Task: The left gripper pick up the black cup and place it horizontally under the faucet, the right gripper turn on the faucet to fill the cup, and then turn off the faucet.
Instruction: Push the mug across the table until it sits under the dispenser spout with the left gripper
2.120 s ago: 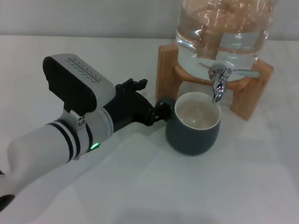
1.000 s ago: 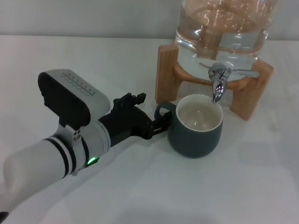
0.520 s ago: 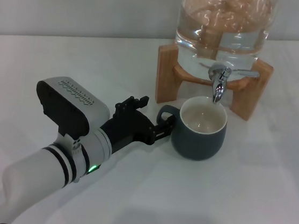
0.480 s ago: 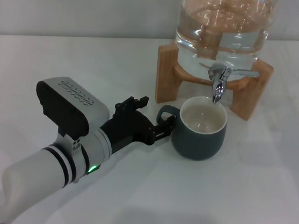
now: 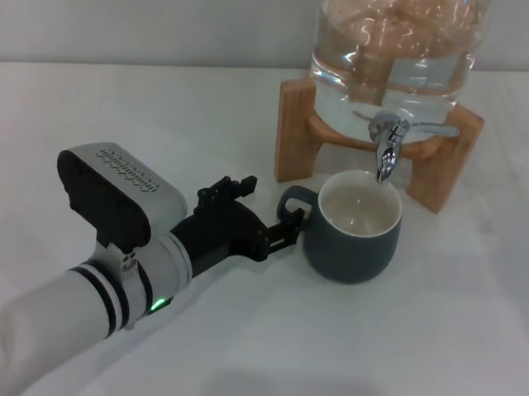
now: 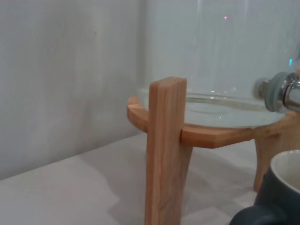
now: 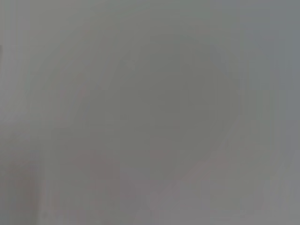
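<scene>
We judge the placing step done: the cup (image 5: 353,225) stands upright on the white table (image 5: 438,352), its cream mouth directly below the faucet (image 5: 386,145) spout, in front of the wooden stand (image 5: 301,126) that carries the glass jar (image 5: 398,36).

Our left gripper (image 5: 275,230) sits low over the table just to the cup's left, fingertips beside the loop handle and no longer around it; the jaws look parted, holding nothing, though we cannot tell whether one tip touches the handle. From the left wrist view we see part of the stand and the glass jar on it, the cup's rim (image 6: 283,183) and handle at the edge and a chrome piece of the faucet (image 6: 281,93).

Our right gripper is nowhere in view; its wrist camera shows blank grey.

Next, we judge, the left arm should clear away without nudging the cup, and the right gripper must reach the flat lever on the faucet and turn it, gently enough not to shift the stand.
</scene>
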`<move>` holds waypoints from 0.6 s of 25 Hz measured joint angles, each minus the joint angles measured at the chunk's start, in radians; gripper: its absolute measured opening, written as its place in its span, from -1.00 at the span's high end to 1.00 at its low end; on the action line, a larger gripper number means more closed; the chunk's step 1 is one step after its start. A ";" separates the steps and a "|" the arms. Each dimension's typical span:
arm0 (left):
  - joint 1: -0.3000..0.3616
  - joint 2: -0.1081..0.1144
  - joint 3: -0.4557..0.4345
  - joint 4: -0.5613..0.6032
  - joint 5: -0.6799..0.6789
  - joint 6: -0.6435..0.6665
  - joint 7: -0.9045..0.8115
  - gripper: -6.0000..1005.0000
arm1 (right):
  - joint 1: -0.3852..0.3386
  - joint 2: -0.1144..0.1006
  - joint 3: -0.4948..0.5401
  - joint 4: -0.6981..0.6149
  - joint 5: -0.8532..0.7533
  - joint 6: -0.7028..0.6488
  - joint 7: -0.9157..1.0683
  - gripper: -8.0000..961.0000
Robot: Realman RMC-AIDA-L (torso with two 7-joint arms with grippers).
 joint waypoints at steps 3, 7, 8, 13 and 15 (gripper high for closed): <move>0.008 0.001 0.000 0.014 0.014 0.002 0.001 -0.62 | -0.001 0.000 0.000 -0.001 0.000 0.000 0.000 -0.68; 0.026 0.001 -0.006 0.022 0.031 0.018 0.001 -0.62 | 0.000 -0.002 0.001 -0.001 0.000 -0.001 0.000 -0.68; 0.031 0.001 -0.007 0.022 0.032 0.026 0.001 -0.61 | 0.000 -0.002 0.002 -0.001 0.000 -0.001 0.000 -0.68; 0.054 0.004 -0.008 0.030 0.037 0.060 0.001 -0.61 | -0.001 -0.002 0.002 -0.001 0.000 -0.001 0.000 -0.68; 0.059 0.005 -0.008 0.036 0.038 0.064 0.002 -0.61 | -0.001 -0.002 0.002 -0.001 0.000 -0.002 0.000 -0.68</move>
